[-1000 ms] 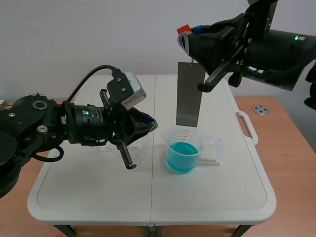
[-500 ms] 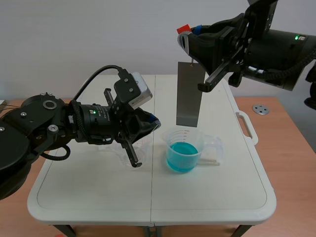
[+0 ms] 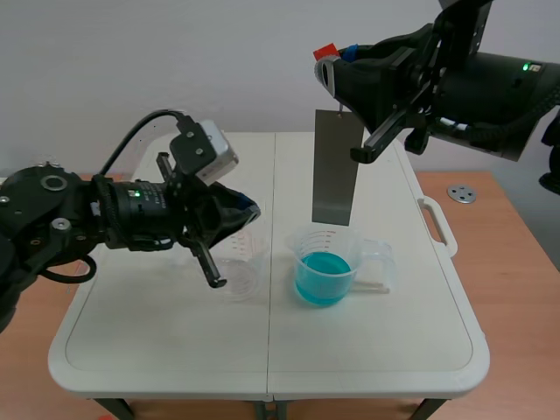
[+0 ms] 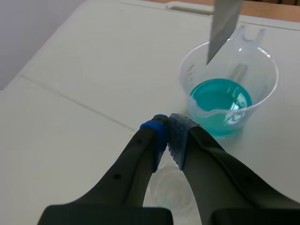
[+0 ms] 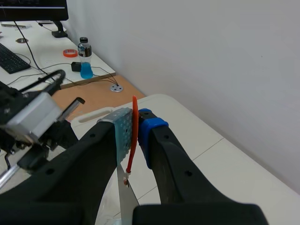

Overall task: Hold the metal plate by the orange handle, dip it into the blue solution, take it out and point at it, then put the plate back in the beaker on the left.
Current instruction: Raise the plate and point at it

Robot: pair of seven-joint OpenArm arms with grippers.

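Holding metal plate [image 3: 335, 166] by orange handle [image 5: 133, 140] in clamped right gripper [image 5: 135, 123], with left gripper [image 4: 168, 133] pinched shut, empty. Swing toward 9 o'clock, lower plumb into clear beaker [image 3: 243, 278].

The metal plate [image 3: 335, 166] is looking matt grey; the clear plastic beaker [image 3: 308, 241] is gleaming on the smooth counter [image 3: 376, 341].

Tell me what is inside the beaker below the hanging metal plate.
The beaker holds blue solution; the metal plate hangs above it, not in the liquid. The liquid hides the beaker's bottom.
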